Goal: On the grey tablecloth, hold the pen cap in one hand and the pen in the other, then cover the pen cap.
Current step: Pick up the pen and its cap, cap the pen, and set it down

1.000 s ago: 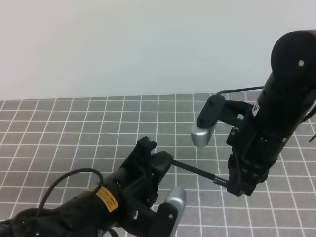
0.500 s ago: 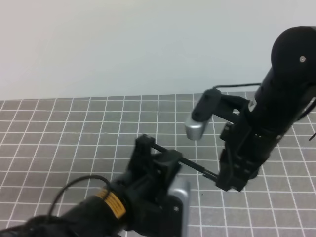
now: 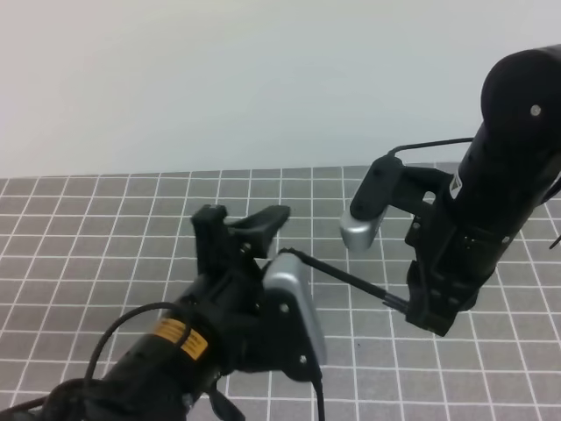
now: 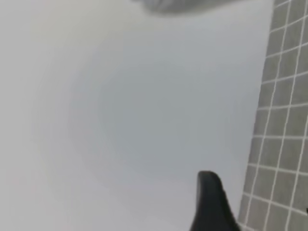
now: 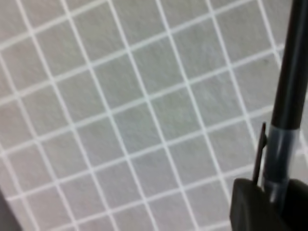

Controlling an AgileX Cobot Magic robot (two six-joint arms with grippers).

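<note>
The black pen (image 3: 346,281) hangs in the air above the grey tablecloth (image 3: 105,228), slanting up to the left. My right gripper (image 3: 414,309) is shut on its lower right end. In the right wrist view the clear-greyish pen cap (image 5: 280,154) with its dark clip sits on the pen's shaft (image 5: 293,62), right above a dark finger (image 5: 257,207). My left gripper (image 3: 238,224) is open, raised up and left of the pen's free end, with nothing between its fingers. The left wrist view shows one dark fingertip (image 4: 211,202) against the pale wall.
The gridded cloth (image 5: 120,110) lies bare below the pen. A pale wall (image 3: 219,79) rises behind the table. The left arm with its cable and yellow label (image 3: 175,338) fills the lower left of the high view.
My left gripper opened, let go of the pen's end and swung up and to the left. The right gripper kept its hold on the pen, which stayed almost still.
</note>
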